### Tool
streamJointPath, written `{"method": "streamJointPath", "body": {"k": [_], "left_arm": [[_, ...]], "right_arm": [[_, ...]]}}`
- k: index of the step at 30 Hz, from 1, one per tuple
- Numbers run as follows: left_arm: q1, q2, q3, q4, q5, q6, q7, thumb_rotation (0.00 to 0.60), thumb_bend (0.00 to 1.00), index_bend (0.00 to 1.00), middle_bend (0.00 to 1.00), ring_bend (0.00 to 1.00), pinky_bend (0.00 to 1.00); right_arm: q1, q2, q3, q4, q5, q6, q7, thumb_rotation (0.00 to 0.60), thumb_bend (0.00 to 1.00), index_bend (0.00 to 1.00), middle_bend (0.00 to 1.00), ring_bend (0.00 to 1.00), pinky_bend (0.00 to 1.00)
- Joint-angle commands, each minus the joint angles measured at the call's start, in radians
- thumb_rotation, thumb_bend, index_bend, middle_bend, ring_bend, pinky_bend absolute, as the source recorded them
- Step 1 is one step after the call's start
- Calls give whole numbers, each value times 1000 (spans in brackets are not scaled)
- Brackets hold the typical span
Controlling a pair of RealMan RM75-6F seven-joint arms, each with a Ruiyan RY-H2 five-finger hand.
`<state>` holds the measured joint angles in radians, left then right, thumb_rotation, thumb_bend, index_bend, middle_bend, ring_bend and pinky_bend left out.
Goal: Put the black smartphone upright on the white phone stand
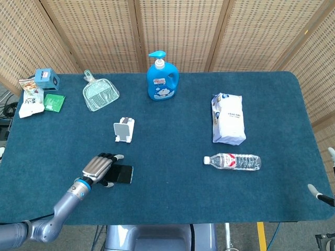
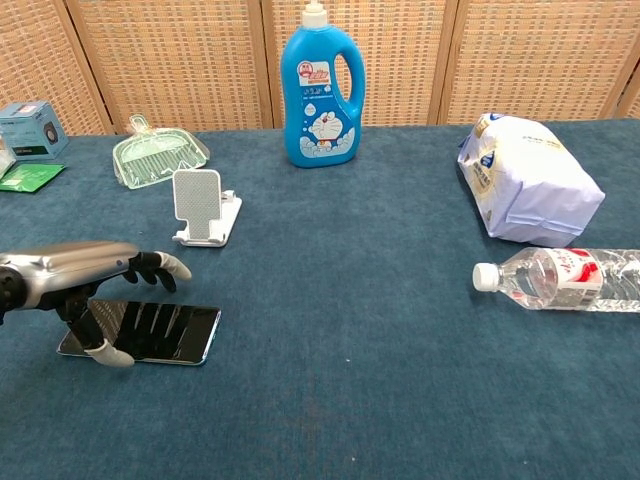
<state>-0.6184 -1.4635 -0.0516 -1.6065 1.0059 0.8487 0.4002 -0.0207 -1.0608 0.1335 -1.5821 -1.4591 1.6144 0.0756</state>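
Your left hand (image 2: 75,262) hovers over the phone (image 2: 165,333), fingers spread, probably gripping nothing; phone's long axis 3–9, stand (image 1: 124,129) at 12.

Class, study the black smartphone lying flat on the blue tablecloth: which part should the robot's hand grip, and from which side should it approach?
Probably its two long edges, from above. The black smartphone lies flat, screen up, long axis left-right, so only its thin sides offer purchase. The left hand hovers over its left end, fingers above the far edge and thumb at the near edge, suiting a pinch across the width.
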Motion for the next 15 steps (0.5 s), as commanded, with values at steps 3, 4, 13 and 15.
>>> {"method": "streamJointPath", "body": {"k": [3, 4, 13, 15], "left_arm": [[-4, -16, 10, -1, -30, 32, 42, 600, 38, 164, 236, 202, 164], [-4, -19, 11, -3, -35, 42, 53, 600, 38, 166, 237, 205, 164], [16, -42, 27, -23, -49, 139, 113, 600, 44, 198, 289, 245, 198], [18, -44, 30, -26, -50, 146, 115, 600, 44, 198, 288, 245, 198]], "right_arm": [[0, 0, 0, 0, 0, 1, 0, 600, 0, 0, 0, 0, 0], [0, 0, 1, 0, 1, 1, 0, 600, 0, 0, 0, 0, 0], [-1, 3, 1, 0, 2, 0, 10, 600, 0, 0, 0, 0, 0], [-1, 3, 0, 0, 1, 0, 9, 600, 0, 0, 0, 0, 0]]}}
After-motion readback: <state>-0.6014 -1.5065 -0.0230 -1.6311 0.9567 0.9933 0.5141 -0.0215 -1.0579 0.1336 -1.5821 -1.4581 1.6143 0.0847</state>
